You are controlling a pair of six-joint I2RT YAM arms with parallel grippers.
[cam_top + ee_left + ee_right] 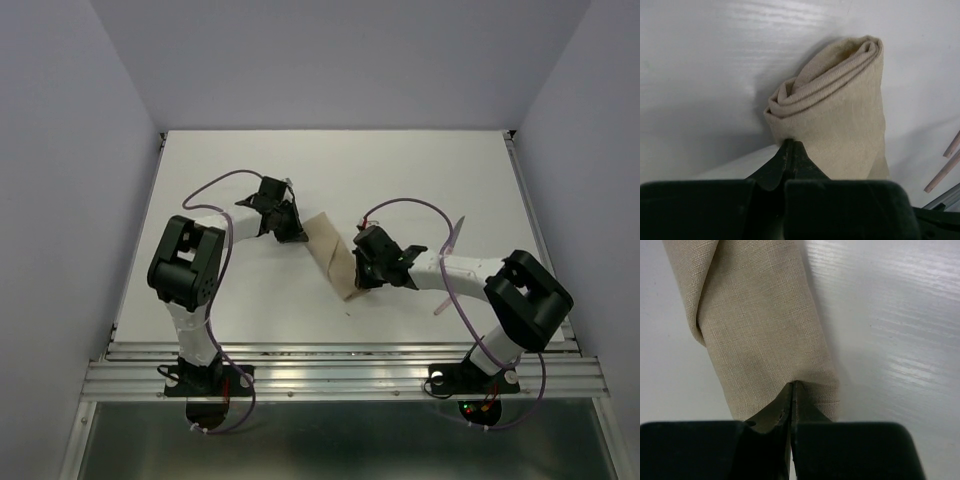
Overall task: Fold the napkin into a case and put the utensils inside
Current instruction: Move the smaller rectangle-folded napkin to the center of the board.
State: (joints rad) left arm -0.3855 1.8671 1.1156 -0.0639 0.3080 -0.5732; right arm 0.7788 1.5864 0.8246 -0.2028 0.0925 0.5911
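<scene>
Beige-tan woven cloth, the napkin (334,256), lies as a narrow, layered oblong near the middle of the white counter (420,170). It slants from far-left to near-right between the two arms. The left wrist view shows several folds stacked and curled on one another at the far end, so it already reads as the case.

The left hand (790,146) is closed, its tips meeting on the cloth's edge at the far-left end and nipping a layer there. The right hand (792,386) is likewise closed at the opposite, near-right end, and the fabric puckers slightly where the tips meet.

The two thin utensils (456,238) with pale pinkish handles lie on the counter beside the right arm, well apart from the cloth.

By my reading the folding is largely done. What remains is any last tidying of the folds, then picking up both utensils and sliding them in. Neither is inside yet.

Several things stay unclear:
- Whether the pouch has a usable open mouth, and at which end, cannot be told.
- Each hand covers the bit of cloth it grips, so how many layers are caught is hidden.
- From above, the right arm and its cable cross the utensils.
- In the left wrist view only the handle ends show, cut off by the frame edge.
- The fork tines cannot be made out anywhere.
</scene>
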